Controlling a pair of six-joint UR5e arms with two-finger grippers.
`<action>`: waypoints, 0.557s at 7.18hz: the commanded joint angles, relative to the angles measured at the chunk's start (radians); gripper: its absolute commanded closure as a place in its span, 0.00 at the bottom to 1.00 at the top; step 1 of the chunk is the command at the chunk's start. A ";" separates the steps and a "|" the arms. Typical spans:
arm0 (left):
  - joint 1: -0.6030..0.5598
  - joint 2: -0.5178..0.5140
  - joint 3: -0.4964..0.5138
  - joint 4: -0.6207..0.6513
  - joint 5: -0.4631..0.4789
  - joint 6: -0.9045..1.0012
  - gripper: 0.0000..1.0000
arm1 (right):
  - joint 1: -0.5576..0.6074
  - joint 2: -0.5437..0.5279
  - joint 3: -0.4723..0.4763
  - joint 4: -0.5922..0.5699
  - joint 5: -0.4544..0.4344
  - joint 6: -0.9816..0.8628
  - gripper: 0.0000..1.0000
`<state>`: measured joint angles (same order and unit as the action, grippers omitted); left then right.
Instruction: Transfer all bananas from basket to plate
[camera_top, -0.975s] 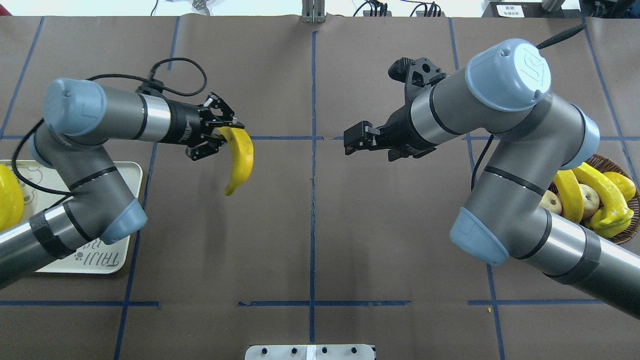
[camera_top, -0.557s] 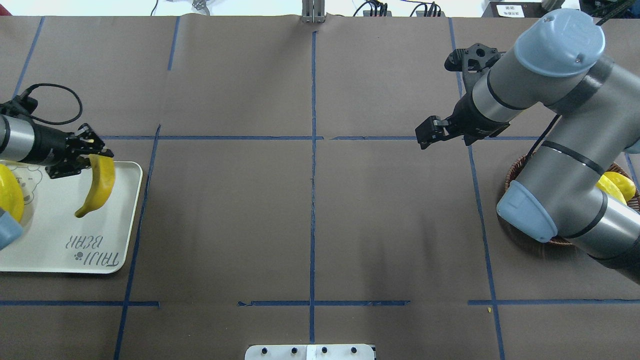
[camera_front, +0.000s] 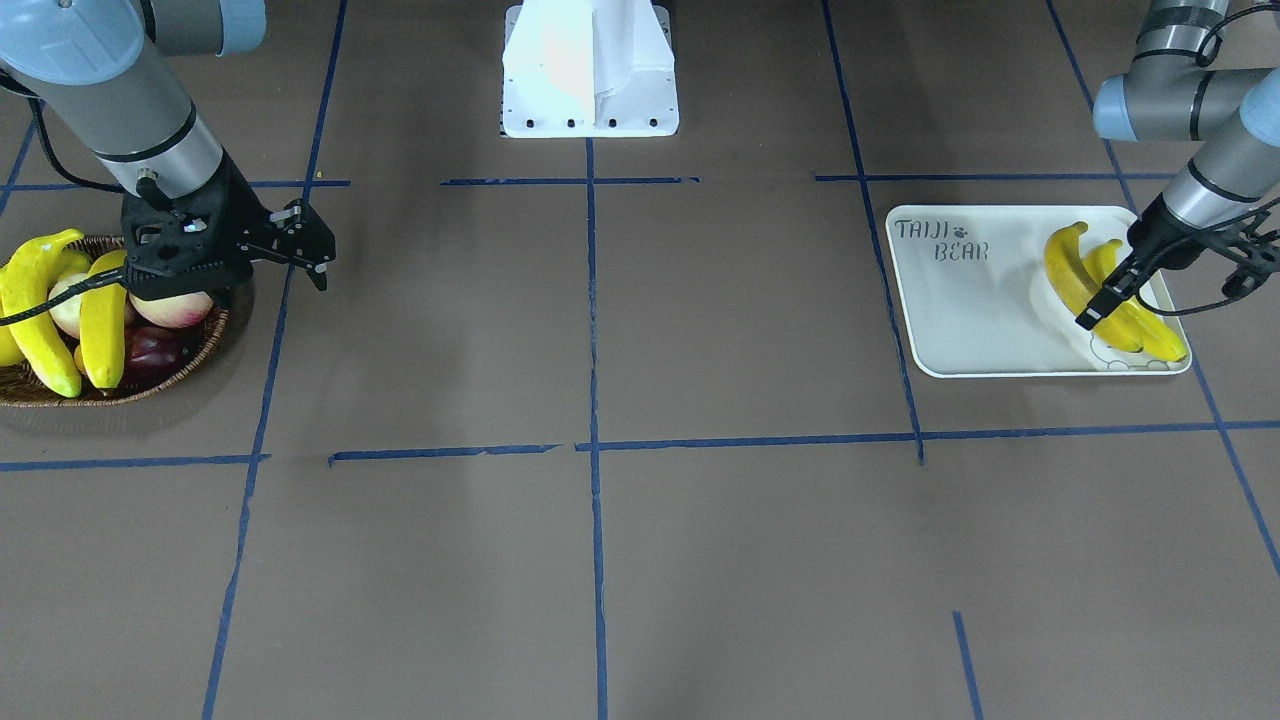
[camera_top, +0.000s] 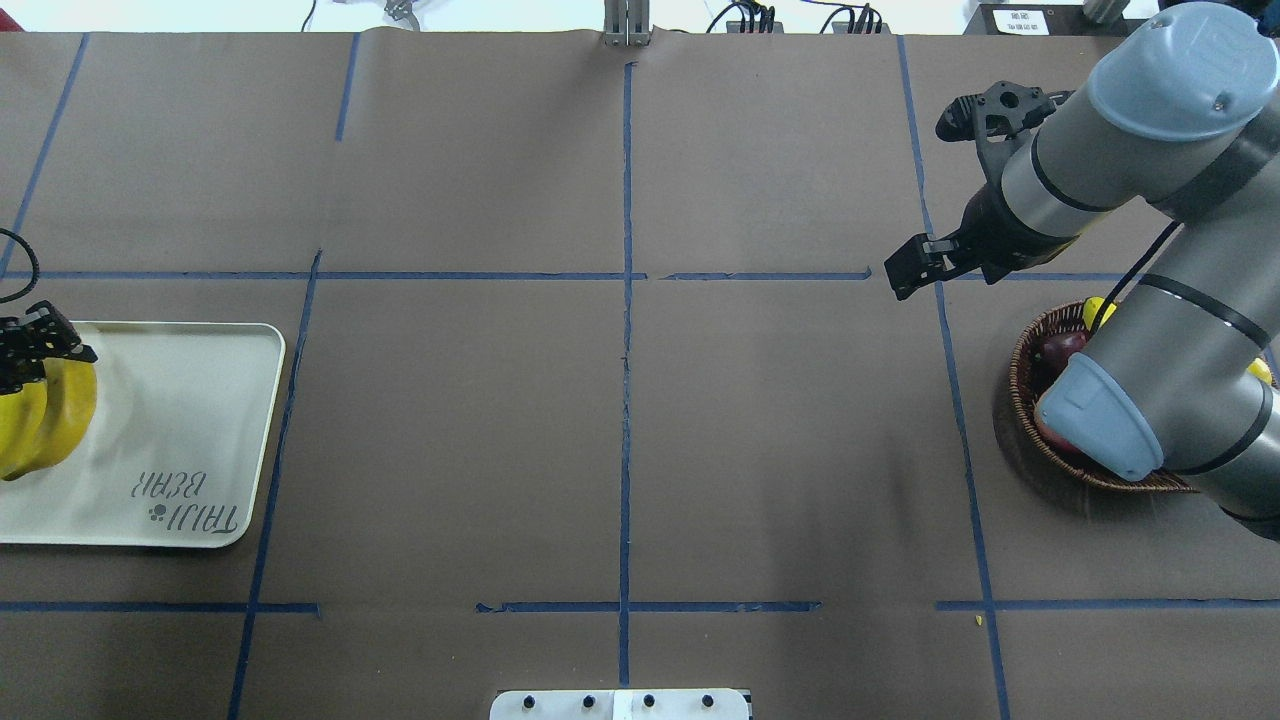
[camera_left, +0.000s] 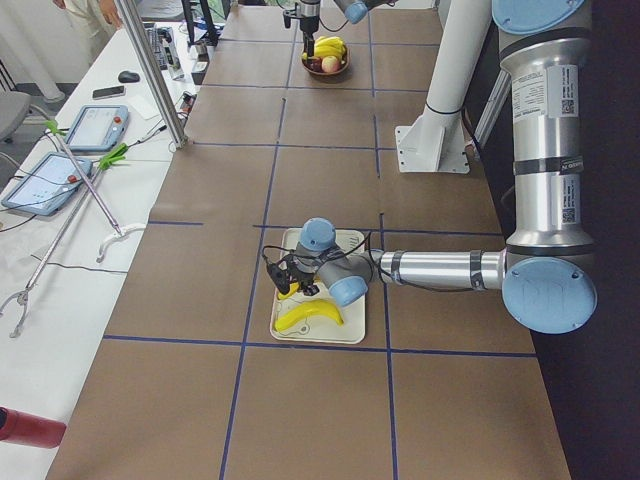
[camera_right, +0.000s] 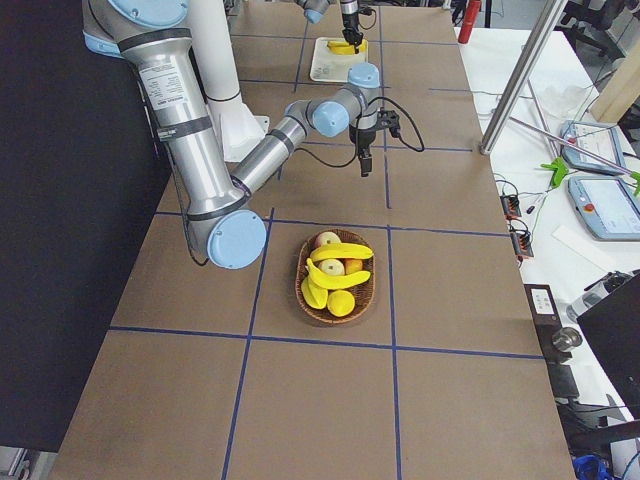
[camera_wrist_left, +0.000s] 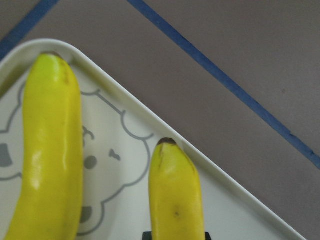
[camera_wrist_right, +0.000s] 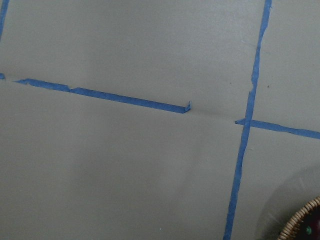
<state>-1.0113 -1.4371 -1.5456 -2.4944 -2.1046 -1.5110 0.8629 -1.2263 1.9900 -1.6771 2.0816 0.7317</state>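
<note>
In the front-facing view the wicker basket (camera_front: 170, 380) stands at the far left. In it two long bananas (camera_front: 100, 325) lie side by side, their long axis about from 12 to 6 o'clock, beside a round pink-cream fruit (camera_front: 170, 308). The right gripper (camera_front: 315, 255) hangs just beside the basket rim, its fingers apart and holding nothing. From these fingers the bananas lie at about 9 o'clock, and the right arm is by far the nearer one, so I judge that the next pick belongs to it.

Well apart, at the right side, is the TAIJI BEAR plate (camera_front: 960, 320). One placed banana (camera_front: 1165, 340) rests on it over the bear drawing. The left gripper (camera_front: 1098, 305) seems clamped on a second banana (camera_front: 1062, 265), which lies just beside the first. Both point about from 11 to 5 o'clock, and the second seems low enough to let go
</note>
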 joint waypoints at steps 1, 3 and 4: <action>-0.035 0.030 0.007 0.000 0.026 0.163 0.00 | 0.008 -0.013 0.012 -0.003 0.000 -0.002 0.01; -0.180 0.015 -0.025 0.031 -0.177 0.213 0.00 | 0.056 -0.091 0.042 -0.001 0.040 -0.099 0.01; -0.185 -0.020 -0.080 0.041 -0.213 0.204 0.00 | 0.089 -0.166 0.067 0.007 0.049 -0.208 0.01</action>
<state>-1.1626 -1.4277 -1.5768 -2.4684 -2.2443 -1.3106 0.9145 -1.3167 2.0307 -1.6765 2.1130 0.6300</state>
